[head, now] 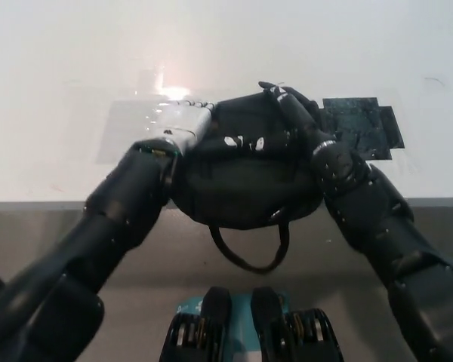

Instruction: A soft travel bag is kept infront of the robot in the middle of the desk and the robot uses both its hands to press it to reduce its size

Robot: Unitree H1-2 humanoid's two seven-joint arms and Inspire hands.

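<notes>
We press our white left hand (183, 124) and black right hand (291, 109), fingers flat and holding nothing, onto the soft black fabric travel bag (245, 181) squashed between them.

Squashed black bag (241, 181) at desk edge

This looks like a robot test lab rather than a home; the bare white surface (75, 68) carries a dark printed marker patch (362, 128) stuck flat near its front edge. Below that edge lies plain grey floor (166, 249); nothing domestic shows around the surface.
</notes>
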